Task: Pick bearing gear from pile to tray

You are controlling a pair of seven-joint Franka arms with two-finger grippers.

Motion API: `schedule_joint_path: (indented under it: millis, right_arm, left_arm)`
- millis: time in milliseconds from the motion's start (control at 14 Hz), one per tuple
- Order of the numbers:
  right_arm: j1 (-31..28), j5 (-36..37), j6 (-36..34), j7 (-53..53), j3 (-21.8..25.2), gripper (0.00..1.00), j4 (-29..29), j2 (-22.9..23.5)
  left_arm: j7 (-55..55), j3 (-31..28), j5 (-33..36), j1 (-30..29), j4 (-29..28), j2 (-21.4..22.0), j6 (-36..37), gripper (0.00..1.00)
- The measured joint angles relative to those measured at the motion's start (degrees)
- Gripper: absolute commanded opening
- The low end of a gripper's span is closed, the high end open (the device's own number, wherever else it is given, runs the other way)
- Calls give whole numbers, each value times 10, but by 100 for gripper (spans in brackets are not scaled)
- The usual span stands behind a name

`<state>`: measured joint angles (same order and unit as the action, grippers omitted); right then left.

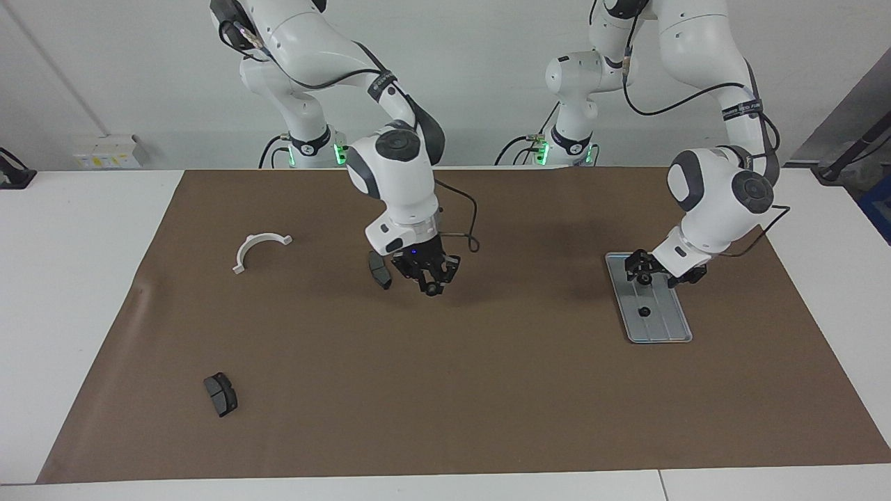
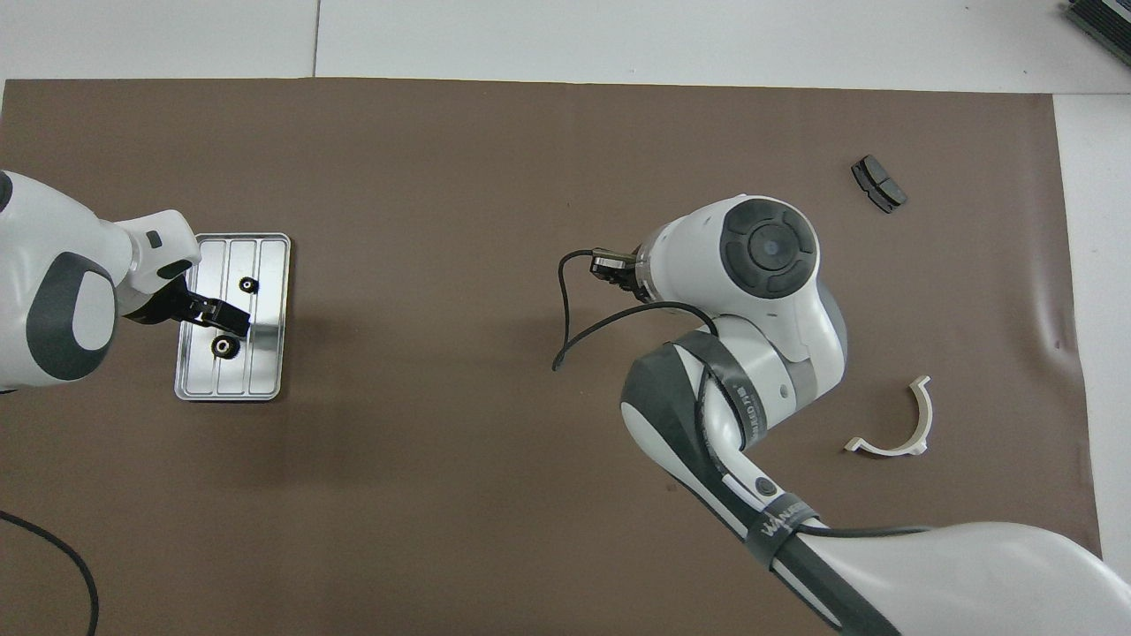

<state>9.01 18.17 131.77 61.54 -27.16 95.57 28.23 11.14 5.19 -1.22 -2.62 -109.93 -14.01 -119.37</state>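
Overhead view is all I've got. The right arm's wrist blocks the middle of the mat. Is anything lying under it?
Observer: Yes. A dark grey pad lies on the mat there, beside the right gripper, toward the right arm's end of the table.
Operator: Is that gripper down on the mat?
Observer: No. From the facing view it looks raised a little over bare mat. It seems to carry something.
Operator: And the left gripper, is it resting on the tray?
Observer: It doesn't seem to be. The left gripper hangs low over the middle of the tray, apparently just off its surface.
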Motion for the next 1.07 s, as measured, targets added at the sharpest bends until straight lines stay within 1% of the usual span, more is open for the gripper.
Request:
schedule_joint_path:
  millis: [71, 214, 286, 357, 500, 643, 714, 786, 857, 1071]
  right_arm:
    - [9, 41, 2, 48, -9, 0, -20, 30]
    - [19, 92, 13, 102, -24, 0, -46, 75]
    - [22, 106, 22, 115, -26, 0, -51, 88]
    - [24, 124, 32, 127, -26, 3, -54, 98]
    - [26, 143, 47, 139, -26, 21, -55, 105]
    - [26, 147, 53, 139, -27, 46, -54, 107]
    - [26, 147, 54, 139, -27, 60, -53, 107]
    - [26, 147, 54, 139, -27, 81, -53, 107]
    - [26, 149, 54, 139, -27, 100, -51, 107]
    - [25, 176, 46, 140, -26, 100, -50, 108]
  left_arm:
    - [-28, 0, 0, 17, 4, 0, -2, 100]
    - [-76, 1, 0, 46, 6, 0, -13, 100]
    - [-84, 1, 0, 53, 6, 0, -18, 100]
    - [-88, 2, 0, 57, 6, 0, -21, 100]
    - [-100, 2, 0, 67, 6, 0, -26, 100]
    - [-144, 2, 0, 82, 6, 0, -47, 100]
    - [-166, 3, 0, 91, 6, -1, -57, 100]
    - [-181, 3, 0, 99, 6, -1, -60, 100]
    - [-189, 3, 0, 106, 6, -1, -63, 100]
    - [-201, 3, 0, 115, 10, -1, -68, 100]
